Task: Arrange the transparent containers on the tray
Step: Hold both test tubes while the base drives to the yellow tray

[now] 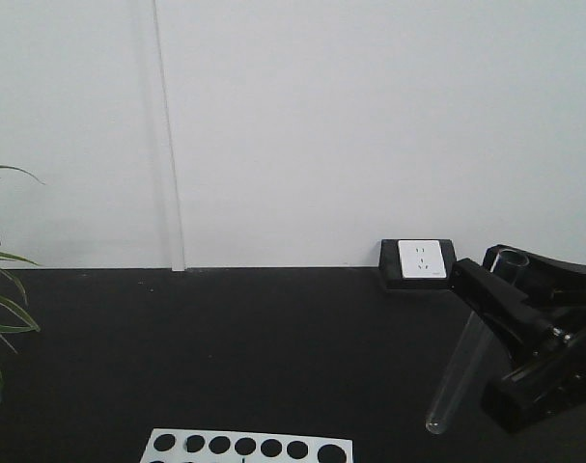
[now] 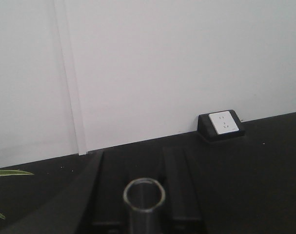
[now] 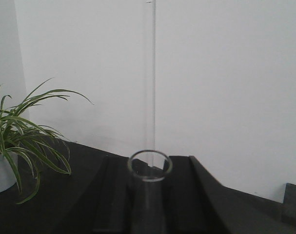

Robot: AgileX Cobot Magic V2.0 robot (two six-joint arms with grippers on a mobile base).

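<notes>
Mid-carry I'd say: left tool (image 2: pixel 136 161) pinches a test tube (image 2: pixel 144 209), right tool (image 3: pixel 151 161) pinches a second test tube (image 3: pixel 148 195) above the counter (image 1: pixel 273 338), tray's at the bottom of the front shot, so next is reaching it and placing both in it gently.

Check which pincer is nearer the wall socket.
Right. The right pincer, holding a test tube, sits just right of the socket; the left pincer is far off at the table's left side.

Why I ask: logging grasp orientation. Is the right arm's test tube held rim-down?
No, the test tube has its open rim up between the jaws, round bottom pointing down.
</notes>
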